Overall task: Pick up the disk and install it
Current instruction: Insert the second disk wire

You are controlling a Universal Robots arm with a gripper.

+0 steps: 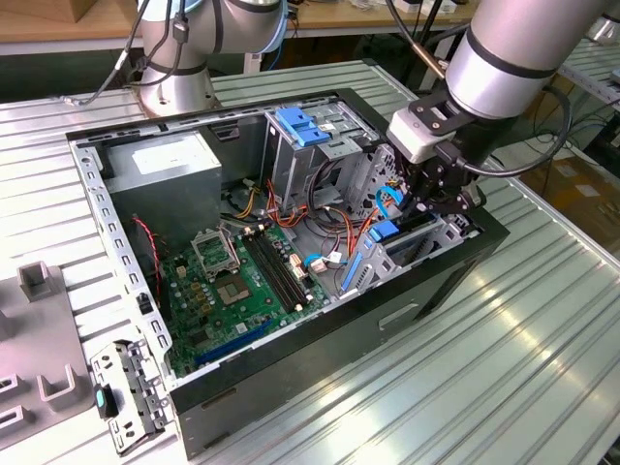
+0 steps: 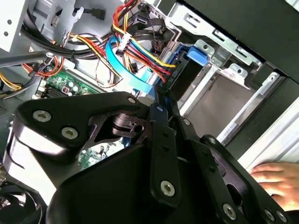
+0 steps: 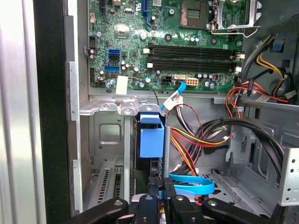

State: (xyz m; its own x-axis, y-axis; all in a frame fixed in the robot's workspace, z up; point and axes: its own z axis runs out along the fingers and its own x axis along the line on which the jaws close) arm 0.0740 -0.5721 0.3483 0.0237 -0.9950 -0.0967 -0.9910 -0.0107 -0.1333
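Note:
The disk stands on edge in the bay at the open case's (image 1: 455,276) end on the exterior view's right. Its blue side rail (image 1: 385,231) (image 3: 152,135) (image 2: 196,53) faces out, and the metal body is mostly hidden in the slot. My gripper (image 1: 421,205) reaches down into the case right at the disk's near end. In both wrist views the fingers (image 3: 154,186) (image 2: 161,121) lie close together as one narrow bar. The gripper (image 3: 158,175) (image 2: 159,95) is nearly shut, most likely with something thin between the fingers. Its tips are at the disk's rail, and I cannot tell whether they touch.
Bundled cables (image 3: 201,137) and a blue flat cable (image 3: 191,184) hang beside the bay. The motherboard (image 1: 242,281), grey power supply (image 1: 165,165) and tall drive cage (image 1: 300,126) fill the case. A hand (image 2: 273,179) rests outside the case wall. Grey fixtures (image 1: 39,329) sit on the table.

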